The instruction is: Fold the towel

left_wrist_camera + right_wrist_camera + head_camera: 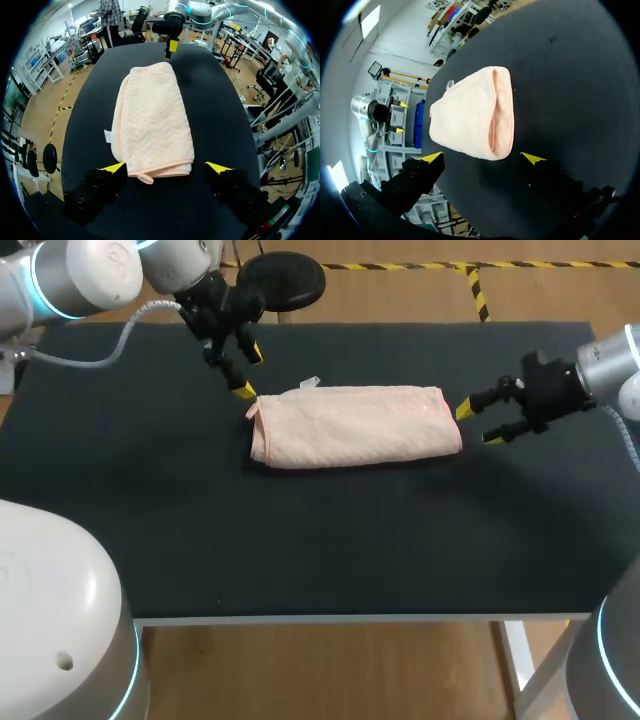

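Observation:
A pale pink towel point(355, 425) lies folded into a long bundle on the black table point(300, 540), its small white tag point(308, 383) sticking out at the far edge. My left gripper point(246, 371) hangs open just off the towel's left end, nothing between its fingers; in its own view the towel point(152, 122) stretches away ahead of the gripper point(166, 168). My right gripper point(478, 422) stands open just off the towel's right end. From the right wrist the towel's rolled end point(475, 117) lies ahead of that gripper point(482, 158), which touches nothing.
A round black stool seat point(282, 282) stands beyond the table's far edge behind my left arm. Bare black tabletop spreads in front of the towel toward the near edge point(360, 618).

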Available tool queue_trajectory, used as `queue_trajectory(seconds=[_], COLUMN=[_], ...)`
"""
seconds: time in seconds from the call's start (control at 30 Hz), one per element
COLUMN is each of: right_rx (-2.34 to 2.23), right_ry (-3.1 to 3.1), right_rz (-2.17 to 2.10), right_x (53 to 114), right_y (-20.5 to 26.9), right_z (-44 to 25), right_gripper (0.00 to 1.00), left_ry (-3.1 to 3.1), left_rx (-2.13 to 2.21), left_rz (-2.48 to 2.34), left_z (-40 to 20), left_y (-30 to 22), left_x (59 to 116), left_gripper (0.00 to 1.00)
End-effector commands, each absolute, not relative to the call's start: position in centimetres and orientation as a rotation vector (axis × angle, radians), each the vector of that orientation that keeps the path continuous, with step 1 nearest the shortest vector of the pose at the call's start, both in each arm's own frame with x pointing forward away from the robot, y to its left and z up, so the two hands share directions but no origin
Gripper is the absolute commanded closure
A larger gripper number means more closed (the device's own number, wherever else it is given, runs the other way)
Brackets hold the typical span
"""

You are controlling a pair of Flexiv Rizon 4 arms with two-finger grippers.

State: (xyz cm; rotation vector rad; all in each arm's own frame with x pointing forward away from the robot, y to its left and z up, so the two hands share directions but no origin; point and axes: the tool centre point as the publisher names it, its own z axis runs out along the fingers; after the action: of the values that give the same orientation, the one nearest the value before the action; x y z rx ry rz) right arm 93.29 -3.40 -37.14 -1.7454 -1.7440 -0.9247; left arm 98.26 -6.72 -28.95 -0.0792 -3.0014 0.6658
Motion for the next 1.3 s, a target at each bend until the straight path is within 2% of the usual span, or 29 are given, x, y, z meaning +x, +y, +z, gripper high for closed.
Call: queue_trajectory(seconds=[0.03,0.63,1.3], right_rx=[-1.641,-1.659,-1.609], right_ry=[-1.695,-1.724,-1.727], right_rz=[-0.71,-0.873,-0.87], right_x=[95.8,97.8,98.5], right_y=[-3.1,-1.7,1.3], right_z=[-38.3,-39.8,-41.1], right_gripper=[0.0,0.0,0.0], left_ry=[-3.0,-3.0,-3.0], left_rx=[-0.081,-0.081,-0.081], left_rz=[0.668,0.668,0.668], left_z=[-29.0,-29.0,-29.0], left_y=[-6.7,-6.7,-6.7], left_x=[98.3,98.3,98.3], left_gripper=[0.0,0.0,0.0])
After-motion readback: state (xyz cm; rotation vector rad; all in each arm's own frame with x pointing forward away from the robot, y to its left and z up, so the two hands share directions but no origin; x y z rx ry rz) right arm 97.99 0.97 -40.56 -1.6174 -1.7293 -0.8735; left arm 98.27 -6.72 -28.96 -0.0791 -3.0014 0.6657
